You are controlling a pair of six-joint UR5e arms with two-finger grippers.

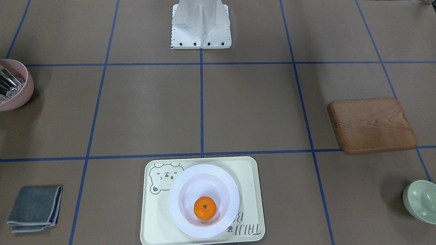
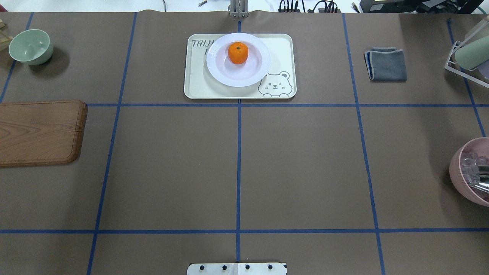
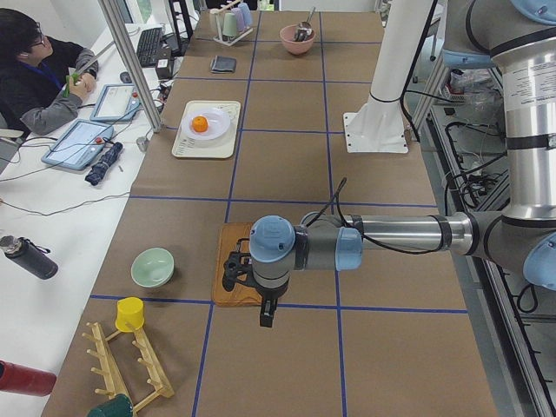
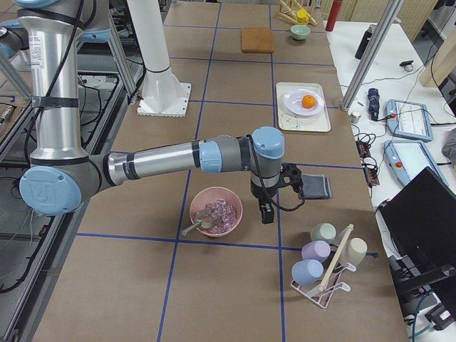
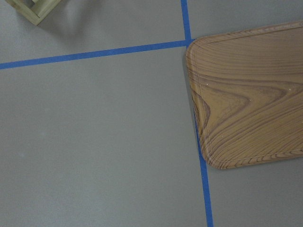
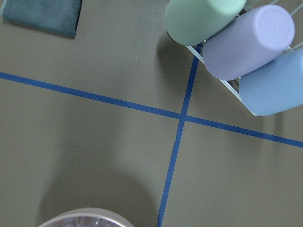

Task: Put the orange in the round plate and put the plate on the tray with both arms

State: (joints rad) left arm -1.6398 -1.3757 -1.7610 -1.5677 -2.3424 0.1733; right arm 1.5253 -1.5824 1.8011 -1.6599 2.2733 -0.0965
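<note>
The orange (image 1: 205,208) (image 2: 238,52) lies inside the white round plate (image 1: 177,190) (image 2: 217,72). The plate stands on the cream bear tray (image 1: 153,224) (image 2: 195,84) at the table's far middle. Both arms are away from it. My left gripper (image 3: 266,306) hangs over the table beside the wooden board, seen only in the exterior left view. My right gripper (image 4: 266,208) hangs between the pink bowl and the grey cloth, seen only in the exterior right view. I cannot tell whether either one is open or shut. No fingers show in the wrist views.
A wooden board (image 2: 38,131) (image 5: 251,94) and a pale green bowl (image 2: 30,46) lie on the left side. On the right are a grey cloth (image 2: 386,63), a pink bowl (image 2: 470,172) and a rack of cups (image 6: 227,38). A person (image 3: 43,69) sits beyond the far edge.
</note>
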